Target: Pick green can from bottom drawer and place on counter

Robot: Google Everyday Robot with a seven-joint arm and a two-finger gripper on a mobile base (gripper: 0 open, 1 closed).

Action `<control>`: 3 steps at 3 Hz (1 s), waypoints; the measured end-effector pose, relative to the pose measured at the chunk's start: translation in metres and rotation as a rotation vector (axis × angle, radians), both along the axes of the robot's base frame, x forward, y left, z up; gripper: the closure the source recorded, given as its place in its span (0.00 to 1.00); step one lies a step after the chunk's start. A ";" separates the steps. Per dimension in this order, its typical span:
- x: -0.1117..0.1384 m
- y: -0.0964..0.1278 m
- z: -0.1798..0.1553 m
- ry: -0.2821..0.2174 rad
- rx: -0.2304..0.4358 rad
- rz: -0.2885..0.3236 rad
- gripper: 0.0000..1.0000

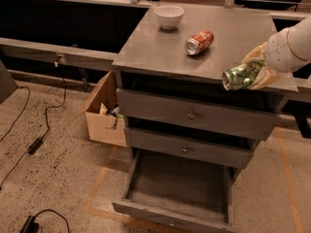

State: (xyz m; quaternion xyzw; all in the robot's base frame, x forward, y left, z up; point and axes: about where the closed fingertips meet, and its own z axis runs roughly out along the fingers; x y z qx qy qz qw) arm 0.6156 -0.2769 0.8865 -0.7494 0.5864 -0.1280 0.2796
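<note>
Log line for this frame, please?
phase: carry | pincer: holding green can at front-right edge of counter | can: sideways, in grasp | bottom drawer: open

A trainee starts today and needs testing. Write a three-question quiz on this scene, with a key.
1. True or false: the gripper holds the green can while the bottom drawer stands open.
2. Where is the gripper? A: by the front right corner of the counter. B: inside the bottom drawer. C: over the counter's back left corner.
3. Fill in: the red-orange can lies on its ___ on the counter.

Key: 1 true. 2 A. 3 side.
</note>
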 end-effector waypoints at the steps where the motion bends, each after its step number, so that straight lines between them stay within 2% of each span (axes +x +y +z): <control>1: 0.036 -0.009 0.018 -0.031 0.017 -0.007 1.00; 2: 0.074 -0.015 0.016 -0.010 0.055 -0.021 1.00; 3: 0.104 -0.012 0.012 0.010 0.101 -0.022 0.83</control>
